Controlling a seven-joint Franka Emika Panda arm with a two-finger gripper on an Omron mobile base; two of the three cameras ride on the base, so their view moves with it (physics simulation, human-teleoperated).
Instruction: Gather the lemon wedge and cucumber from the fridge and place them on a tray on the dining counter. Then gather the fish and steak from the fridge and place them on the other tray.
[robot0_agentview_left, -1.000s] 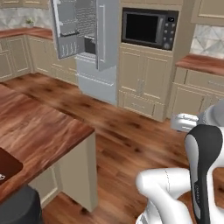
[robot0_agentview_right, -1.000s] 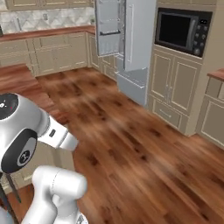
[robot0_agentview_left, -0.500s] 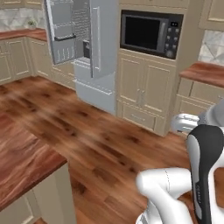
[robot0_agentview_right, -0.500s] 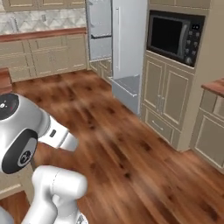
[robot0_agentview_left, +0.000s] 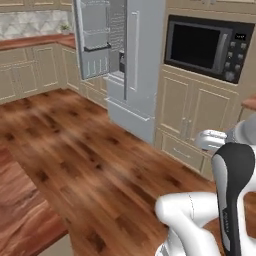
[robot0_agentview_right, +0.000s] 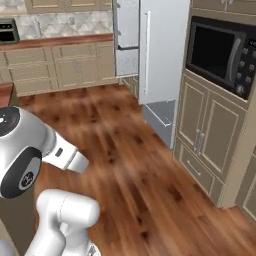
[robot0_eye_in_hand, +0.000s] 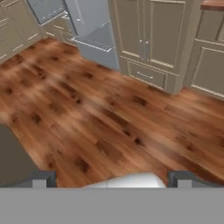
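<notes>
Both fridge (robot0_agentview_left: 137, 65) doors open, the shelf contents indistinct.

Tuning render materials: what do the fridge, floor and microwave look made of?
Fridge: pale grey, smooth, likely painted or brushed metal; flat matte sheen.
Floor: reddish-brown wood planks, glossy; visible grain and soft highlights.
Microwave: dark casing, black glassy door, probably metal and glass.
</notes>
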